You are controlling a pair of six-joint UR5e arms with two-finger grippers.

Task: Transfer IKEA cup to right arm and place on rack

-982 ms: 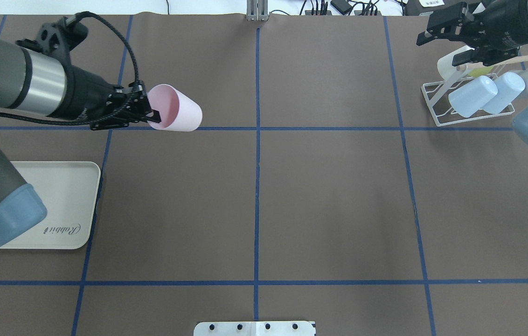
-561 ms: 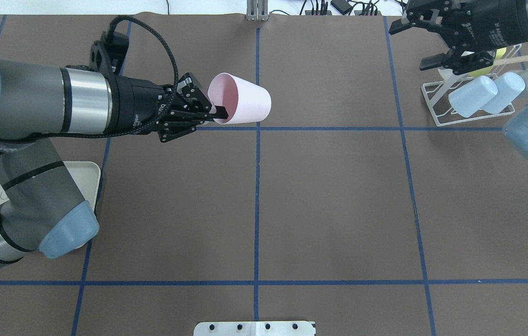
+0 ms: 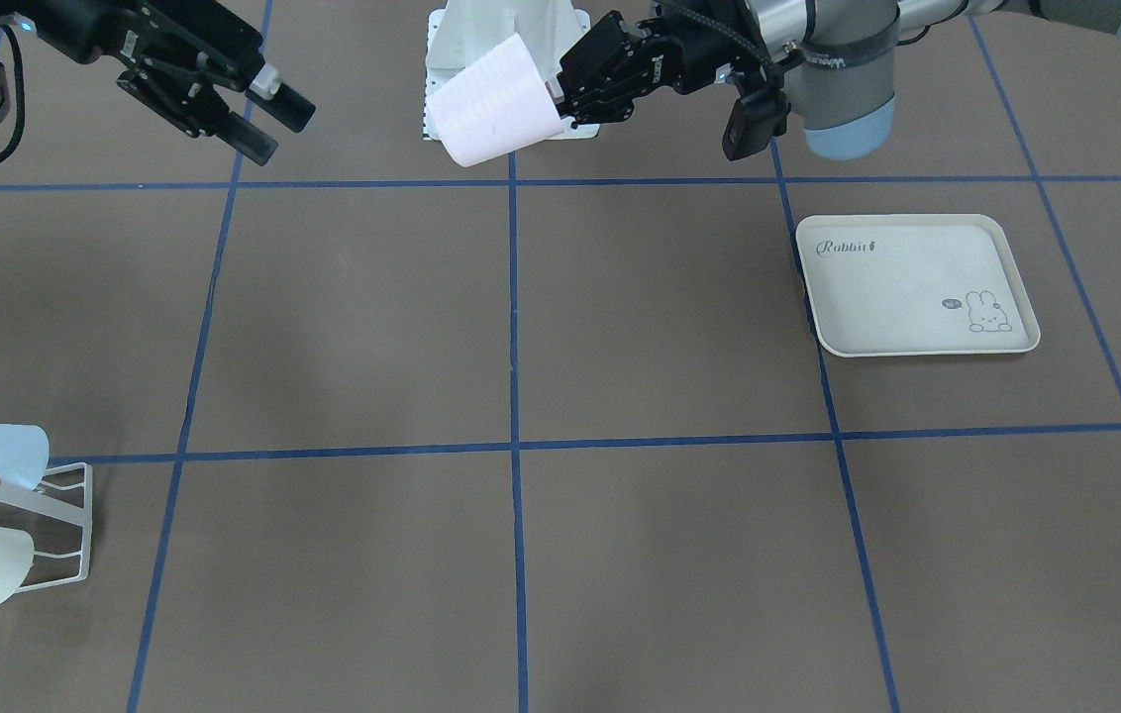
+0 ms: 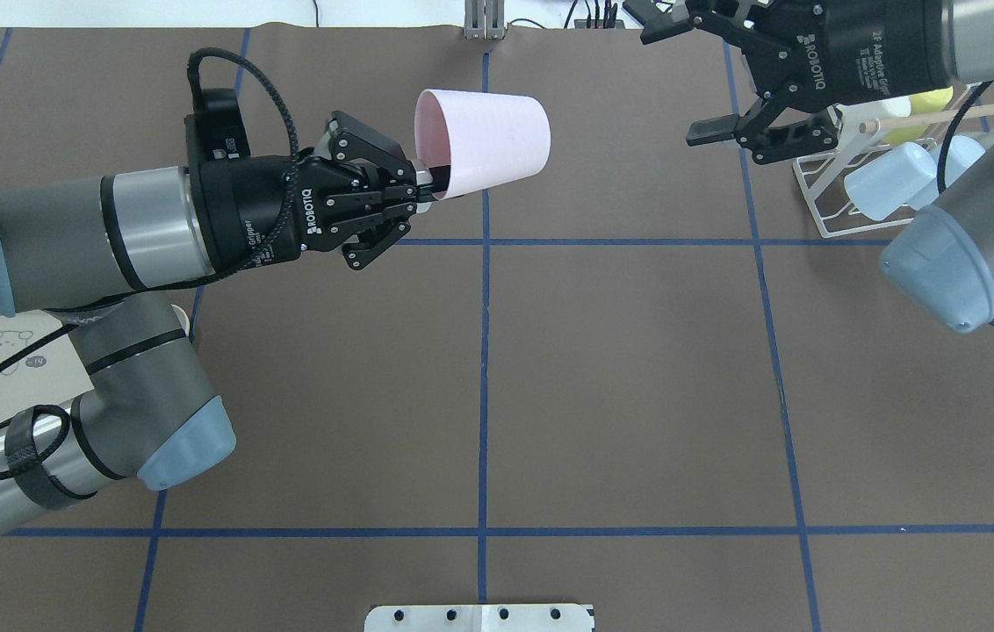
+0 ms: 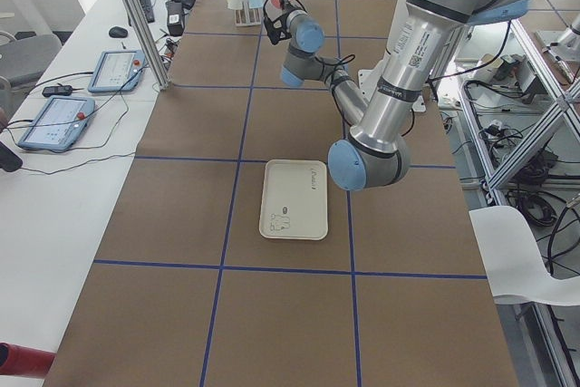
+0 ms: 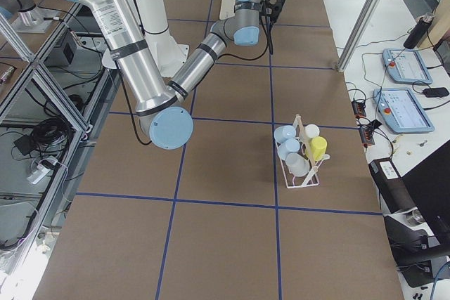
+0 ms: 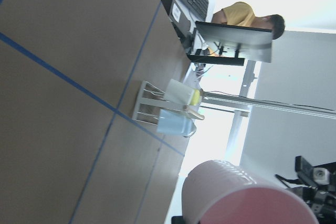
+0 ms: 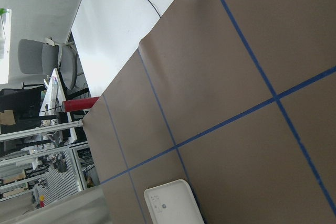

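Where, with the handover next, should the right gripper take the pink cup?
Probably the cup's bare wall near its closed base, from the right gripper's side: it lies sideways, base that way, and the left gripper pinches the rim.

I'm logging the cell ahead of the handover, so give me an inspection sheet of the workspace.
Surface: brown table cover, blue tape grid.
Job's things: pink cup held sideways in the air by its rim; white rack carries blue cups and a yellow cup.
Clutter: cream tray.
Grippers: left gripper shut on the cup; right gripper open, apart from it.
Cables: black cable loops over left wrist.
Surroundings: control tablets, white chair.
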